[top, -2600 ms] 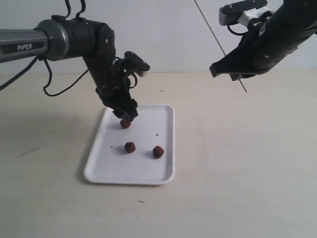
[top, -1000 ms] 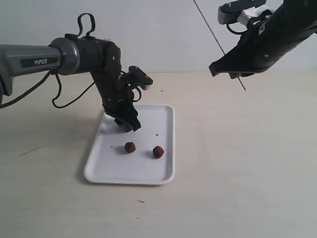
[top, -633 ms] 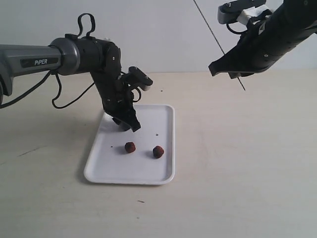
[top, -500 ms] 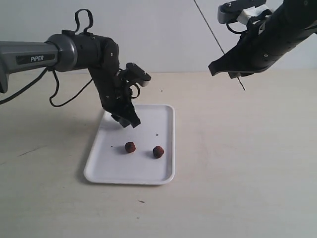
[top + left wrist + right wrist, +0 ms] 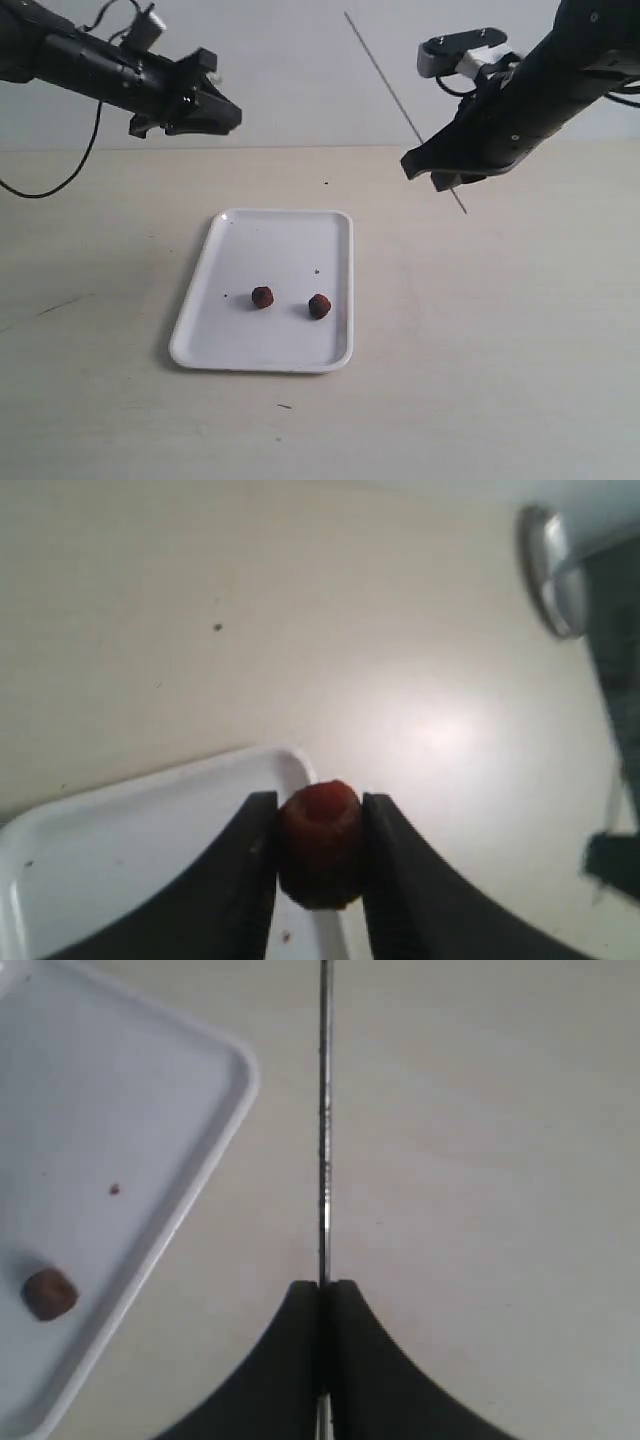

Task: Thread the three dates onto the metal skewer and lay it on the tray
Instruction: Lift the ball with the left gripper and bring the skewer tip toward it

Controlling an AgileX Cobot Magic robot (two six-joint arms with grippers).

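My left gripper (image 5: 228,115) is raised high at the upper left, above and behind the white tray (image 5: 230,345). It is shut on one dark red date (image 5: 320,842), clamped between both black fingers. Two more dates (image 5: 262,297) (image 5: 319,306) lie side by side on the tray. At the upper right my right gripper (image 5: 432,178) is shut on the thin metal skewer (image 5: 385,72), which slants up and to the left from it. In the right wrist view the skewer (image 5: 324,1130) runs straight out from the closed jaws, with one date (image 5: 49,1293) on the tray (image 5: 222,1125) beside it.
The pale wooden table (image 5: 500,350) surrounds the tray, with a few small dark specks (image 5: 325,183) on it. A white wall rises behind. A black cable (image 5: 60,170) hangs from the left arm.
My left gripper has lifted the third date off the tray and swung up to the upper left. The right arm with the skewer has shifted a little left and lower.
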